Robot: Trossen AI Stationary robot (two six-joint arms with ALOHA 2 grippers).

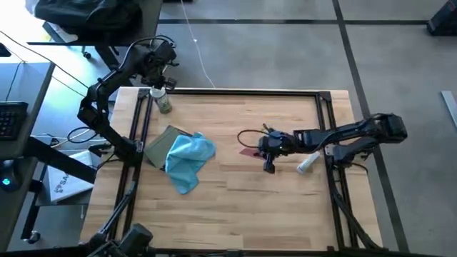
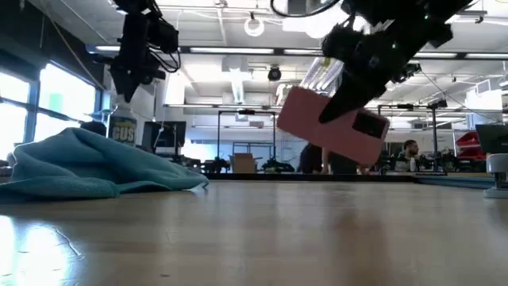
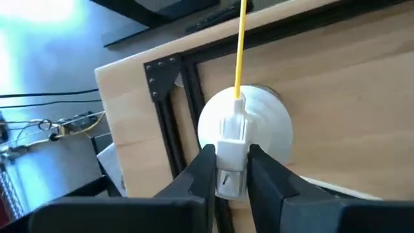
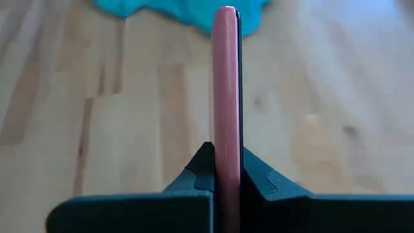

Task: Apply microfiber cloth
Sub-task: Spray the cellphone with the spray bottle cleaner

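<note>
Pink phone (image 4: 226, 97) edge-on, right hand (image 4: 226, 169)

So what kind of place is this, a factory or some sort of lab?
Most likely a robotics lab in a big open workshop. Two dark arms work at a wooden table edged by a black frame; beyond it the low view shows industrial ceiling lights, workbenches and a seated person.

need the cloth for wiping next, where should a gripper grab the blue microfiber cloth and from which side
Probably best from straight above, pinching the raised, bunched fold of the microfiber cloth near its middle. It lies crumpled on the table, partly over an olive-green pouch, so the flat edges give little to pinch. Both grippers are occupied: the right gripper clamps a pink phone, the left gripper a spray bottle.
</note>
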